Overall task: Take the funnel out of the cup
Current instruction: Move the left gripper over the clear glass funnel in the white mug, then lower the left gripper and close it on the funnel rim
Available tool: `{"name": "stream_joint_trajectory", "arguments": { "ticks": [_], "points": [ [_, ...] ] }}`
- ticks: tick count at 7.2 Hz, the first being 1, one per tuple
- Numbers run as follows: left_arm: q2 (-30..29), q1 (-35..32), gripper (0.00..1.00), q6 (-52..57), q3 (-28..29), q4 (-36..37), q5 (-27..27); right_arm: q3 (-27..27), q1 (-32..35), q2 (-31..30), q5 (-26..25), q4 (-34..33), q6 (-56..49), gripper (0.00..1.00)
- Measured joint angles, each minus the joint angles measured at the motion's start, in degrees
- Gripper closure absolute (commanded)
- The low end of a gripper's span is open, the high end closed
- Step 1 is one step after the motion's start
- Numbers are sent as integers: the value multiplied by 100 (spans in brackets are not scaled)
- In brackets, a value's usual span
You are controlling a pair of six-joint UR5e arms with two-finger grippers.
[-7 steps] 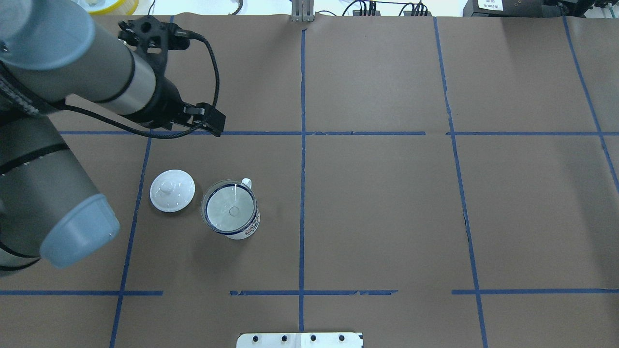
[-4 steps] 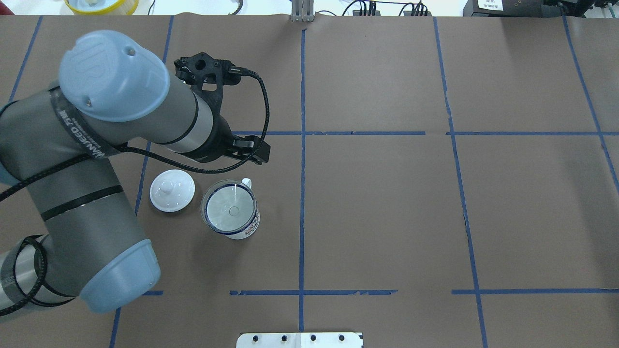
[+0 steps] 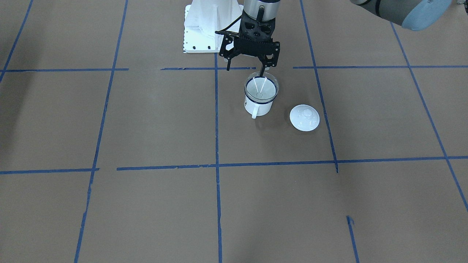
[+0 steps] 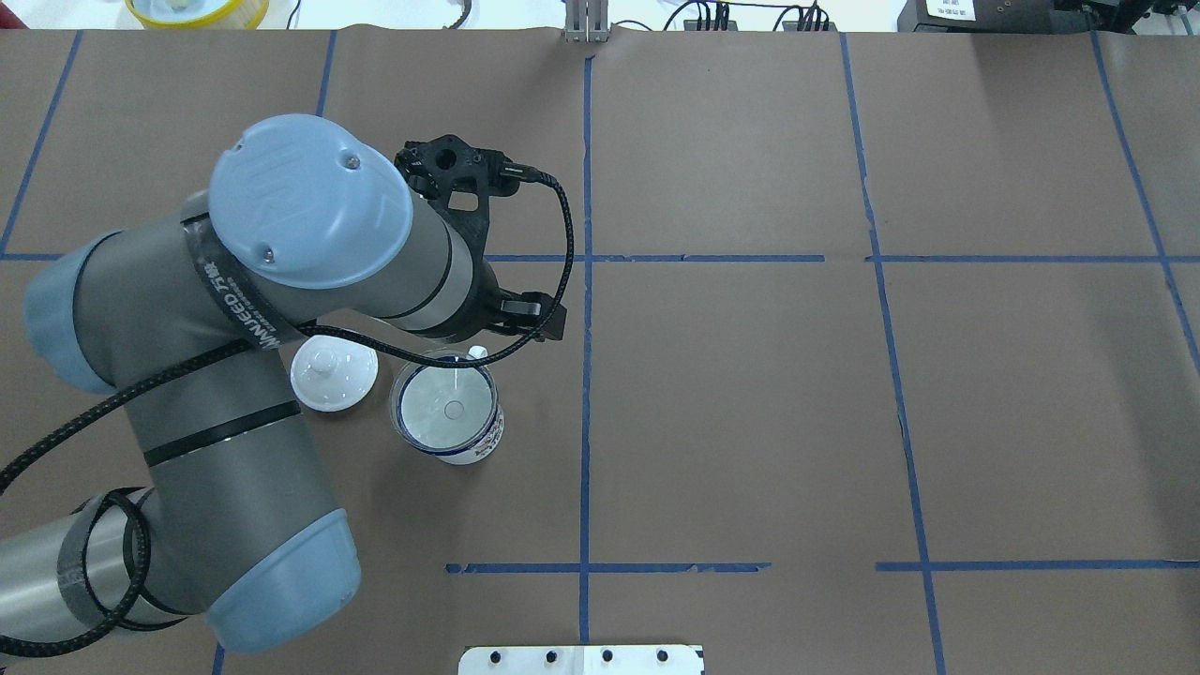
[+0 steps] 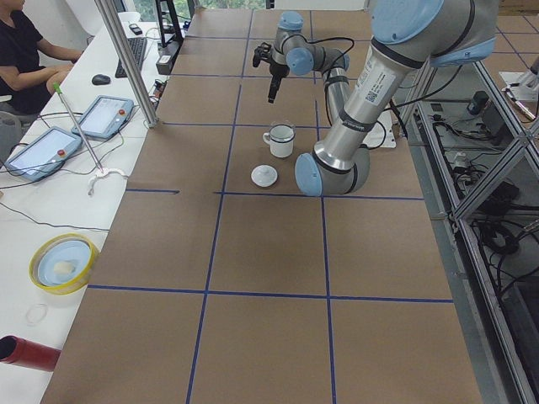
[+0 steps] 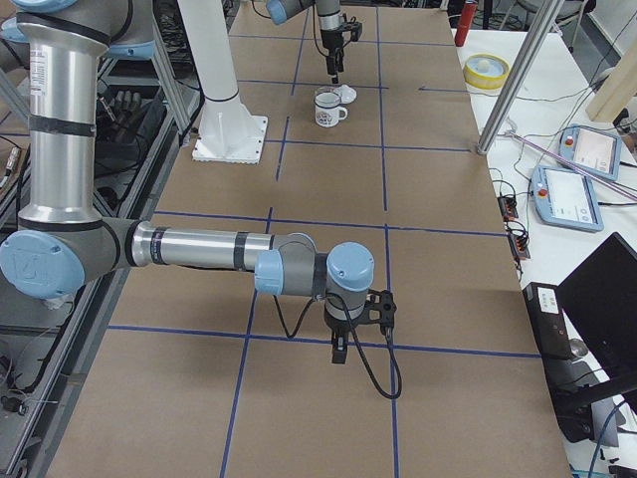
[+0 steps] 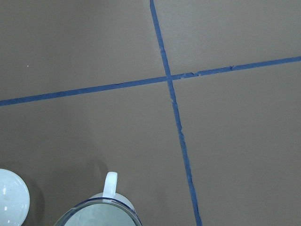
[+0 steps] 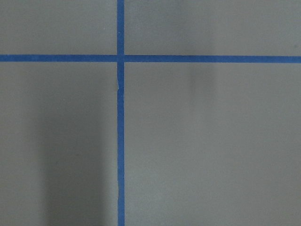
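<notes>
The white mug (image 4: 472, 446) with a dark blue rim stands left of the table's centre line, its handle (image 7: 111, 183) pointing away from the robot. The clear funnel (image 4: 442, 405) sits in its mouth, and both show in the front-facing view, funnel (image 3: 260, 89) in mug (image 3: 258, 104). My left gripper (image 3: 262, 73) hangs above the mug, apart from it, fingers spread and pointing down, holding nothing. In the overhead view it is in sight. My right gripper (image 6: 338, 351) hangs over bare table far from the mug, and I cannot tell whether it is open.
A white domed lid (image 4: 334, 369) lies on the table just left of the mug. The left arm's elbow (image 4: 281, 600) looms over the near left table. A yellow bowl (image 4: 197, 11) sits past the far edge. Blue tape lines cross the brown paper.
My left arm has swung right and toward the mug, bringing its gripper from the far left to above the mug. Mug, funnel and lid have not moved.
</notes>
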Motion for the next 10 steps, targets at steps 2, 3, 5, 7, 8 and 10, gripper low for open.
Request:
{"name": "stream_joint_trajectory", "arguments": {
  "ticks": [2,3,5,7,8,10],
  "points": [
    [-305,212,0,-291,101,330,71,0,0,0,0,0,0,0],
    [-402,320,0,-476,182,393,98,0,0,0,0,0,0,0],
    [-455,505,0,-644,565,421,229,0,0,0,0,0,0,0],
    [-267,655,0,-673,774,425,359,0,0,0,0,0,0,0],
    [-79,671,3,-677,669,428,360,0,0,0,0,0,0,0],
    [197,677,7,-675,448,415,348,0,0,0,0,0,0,0]
  ]
}}
